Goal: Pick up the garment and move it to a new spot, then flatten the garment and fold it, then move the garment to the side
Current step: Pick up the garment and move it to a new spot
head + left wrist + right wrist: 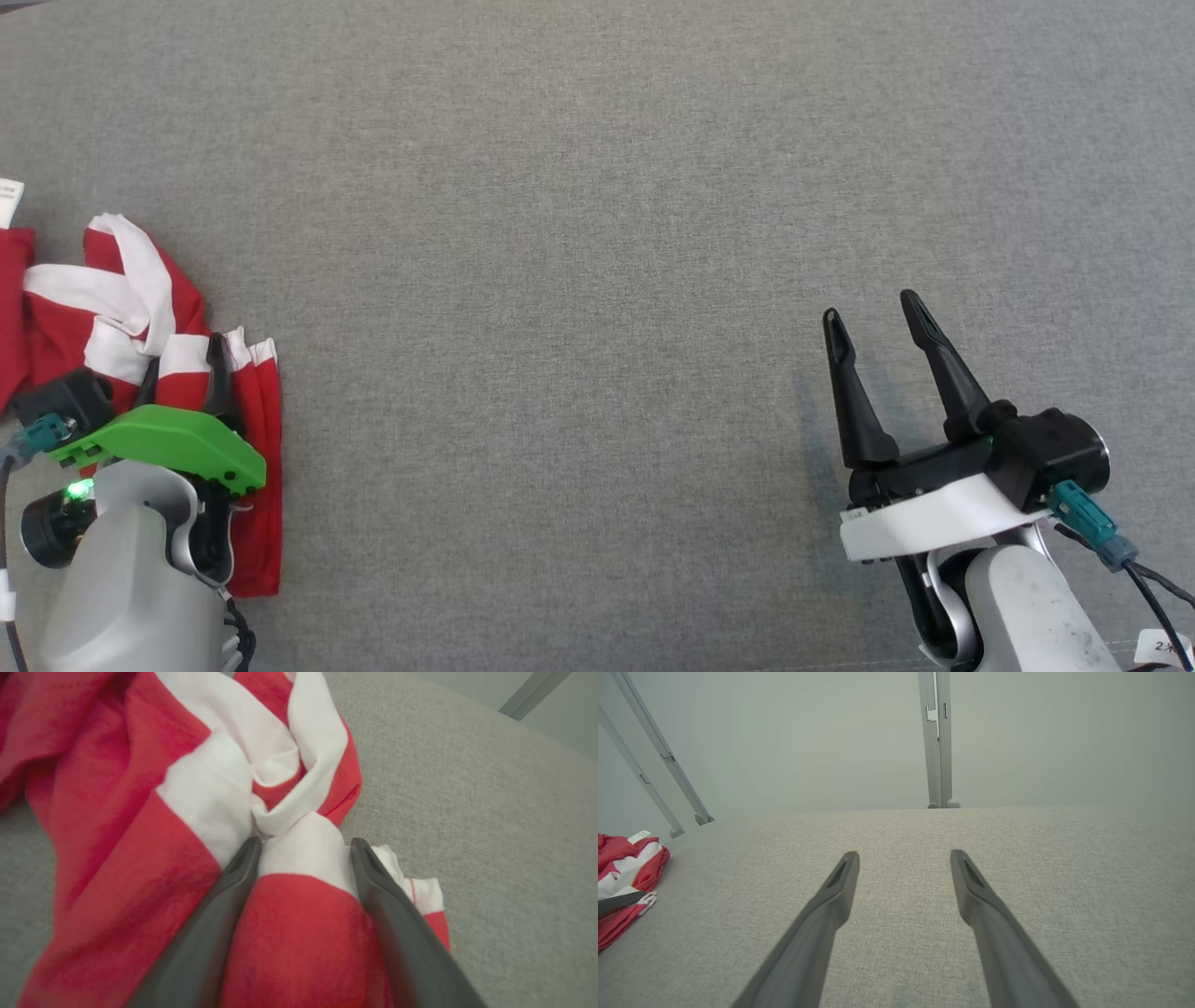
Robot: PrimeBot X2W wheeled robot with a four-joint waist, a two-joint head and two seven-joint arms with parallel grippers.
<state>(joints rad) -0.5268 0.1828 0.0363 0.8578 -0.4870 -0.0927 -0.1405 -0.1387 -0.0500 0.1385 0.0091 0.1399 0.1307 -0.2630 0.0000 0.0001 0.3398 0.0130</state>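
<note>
A red garment [121, 308] with white bands lies crumpled at the left edge of the grey table [597, 233]. My left gripper [184, 359] rests on its lower part, open, its fingers as wide apart as the right one's. In the left wrist view a red and white fold of the garment [117, 835] bulges up between the spread fingers of the left gripper [306, 844]. My right gripper [870, 310] hovers open over bare cloth at the lower right, nothing between its fingers. The right wrist view has the right gripper [903, 854] open and the garment [621, 872] far to its left.
A white label [9, 201] lies at the left edge above the garment. Grey frame posts [936, 742] stand beyond the table's far edge. Bare grey table surface stretches between the two arms.
</note>
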